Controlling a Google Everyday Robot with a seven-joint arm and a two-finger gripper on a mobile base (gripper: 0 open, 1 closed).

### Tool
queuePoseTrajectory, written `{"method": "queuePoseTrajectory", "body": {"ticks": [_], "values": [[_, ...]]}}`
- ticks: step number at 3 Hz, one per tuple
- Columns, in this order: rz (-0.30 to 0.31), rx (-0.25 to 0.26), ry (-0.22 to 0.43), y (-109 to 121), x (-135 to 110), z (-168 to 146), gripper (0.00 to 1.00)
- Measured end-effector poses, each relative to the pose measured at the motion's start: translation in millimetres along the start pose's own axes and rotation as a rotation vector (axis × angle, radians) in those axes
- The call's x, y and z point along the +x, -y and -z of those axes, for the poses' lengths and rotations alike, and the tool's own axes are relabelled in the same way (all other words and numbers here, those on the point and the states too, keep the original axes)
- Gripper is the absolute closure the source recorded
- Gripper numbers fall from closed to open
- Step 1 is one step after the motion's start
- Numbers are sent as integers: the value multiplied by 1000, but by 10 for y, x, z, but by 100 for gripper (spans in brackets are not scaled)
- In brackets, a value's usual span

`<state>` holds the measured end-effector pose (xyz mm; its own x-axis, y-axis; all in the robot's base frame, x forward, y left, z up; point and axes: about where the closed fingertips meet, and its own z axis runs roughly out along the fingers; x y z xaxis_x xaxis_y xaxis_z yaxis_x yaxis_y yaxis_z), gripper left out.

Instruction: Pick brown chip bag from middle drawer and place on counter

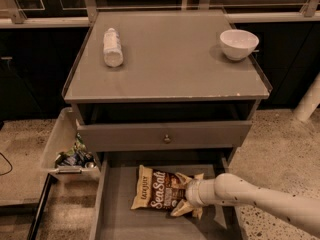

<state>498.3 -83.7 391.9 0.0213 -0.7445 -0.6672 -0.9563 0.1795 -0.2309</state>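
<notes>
- The crinkly dark-brown chip bag (157, 190) lies flat in the lower middle of the frame, long side running left to right, on the floor of the wide shallow grey middle drawer (120, 219), which is pulled out.
- White script "Sea Salt" runs across the bag's dark face. Its left end is a cream-yellow band with small dark lettering.
- The bag's right end is not yet pinched, with the gripper's cream-yellow fingers open above and below it.
- The pale, two-finger gripper (189, 194) sits at that end, low and just right of centre. Its jaws are still wide open around the bag's crumpled foil.
- The white tubular arm (260, 201) reaches in from the lower right corner, sloping up to the gripper over the drawer's right wall.
- Just above the bag, a grey drawer front (125, 135) with a small round knob (167, 139) stands slightly out from the cabinet.
- The large flat grey desk top (170, 69) with a thin pale rim fills the upper centre of the frame.
- On the desk top, a white plastic bottle (112, 46) lies on its side at upper left, and a round white bowl (239, 44) stands at upper right, well apart from it.
- A pale open bin (55, 144) holding small mixed items sits to the left of the cabinet, on the speckled floor (280, 144).
</notes>
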Motion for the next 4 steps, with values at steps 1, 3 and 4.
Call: {"method": "queuePoseTrajectory", "body": {"ticks": [1,3,4], "values": [[0,0,0,0,0,0,42],[0,0,0,-1,0,-1,89],[0,0,0,-1,-1,-1,100]]}}
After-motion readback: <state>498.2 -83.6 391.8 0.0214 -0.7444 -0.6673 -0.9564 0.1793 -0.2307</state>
